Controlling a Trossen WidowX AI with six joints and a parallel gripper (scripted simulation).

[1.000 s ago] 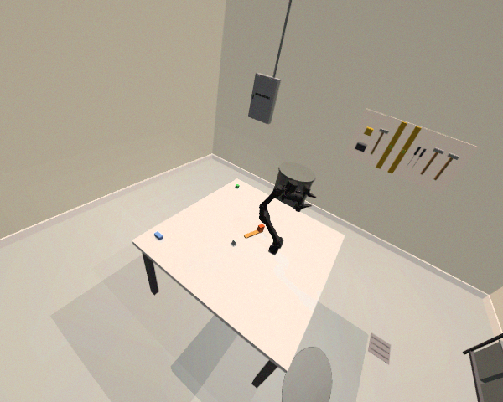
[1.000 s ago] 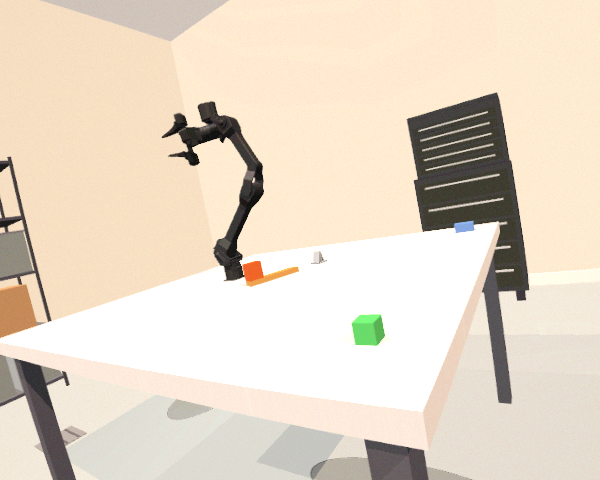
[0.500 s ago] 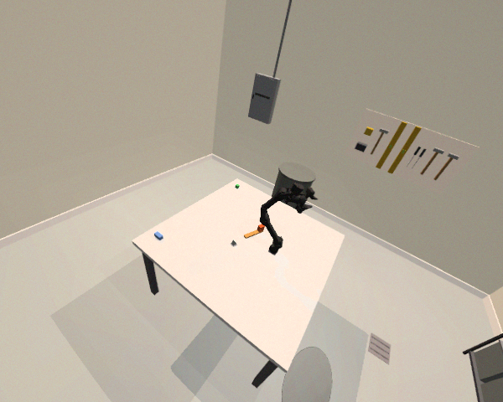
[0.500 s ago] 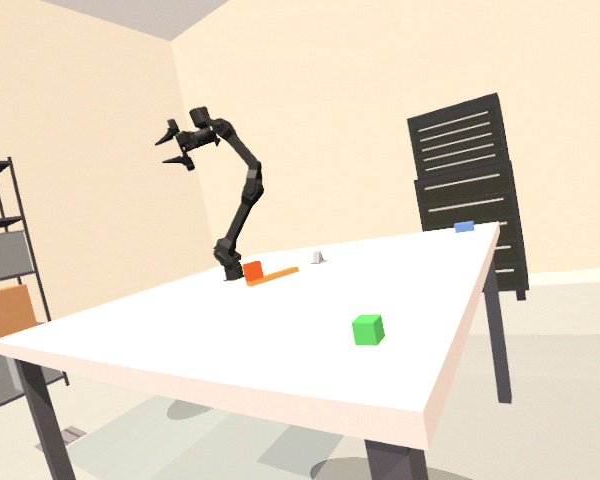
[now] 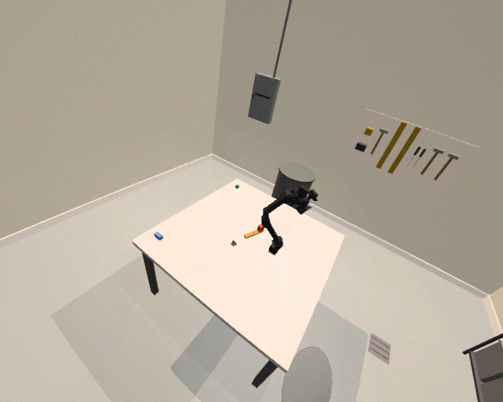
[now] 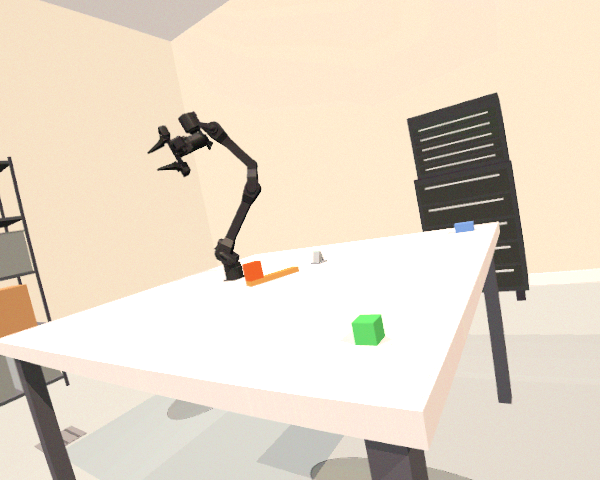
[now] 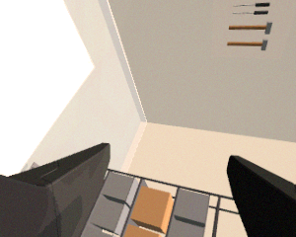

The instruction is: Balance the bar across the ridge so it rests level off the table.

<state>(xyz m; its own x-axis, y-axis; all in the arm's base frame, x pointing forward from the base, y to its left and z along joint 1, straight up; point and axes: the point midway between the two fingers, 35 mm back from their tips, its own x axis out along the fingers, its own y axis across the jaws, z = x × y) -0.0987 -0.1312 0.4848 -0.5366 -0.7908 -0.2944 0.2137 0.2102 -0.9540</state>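
Observation:
An orange bar (image 5: 252,234) (image 6: 275,275) lies flat on the white table (image 5: 243,286) (image 6: 269,341), with a darker orange block (image 5: 260,227) (image 6: 252,270) at its end near the arm's base. A small grey ridge (image 5: 233,243) (image 6: 318,257) stands on the table a little beyond the bar's other end, apart from it. My gripper (image 6: 160,155) (image 5: 311,199) (image 7: 168,157) is open and empty. It is raised high above the table, past the base, pointing away from the bar toward the wall and shelf.
A green cube (image 5: 236,186) (image 6: 367,329) sits near one table corner and a blue block (image 5: 158,235) (image 6: 464,226) near another. A shelf rack (image 6: 5,289) (image 7: 153,207), a dark cabinet (image 6: 465,186) and a grey bin (image 5: 295,177) stand around the table.

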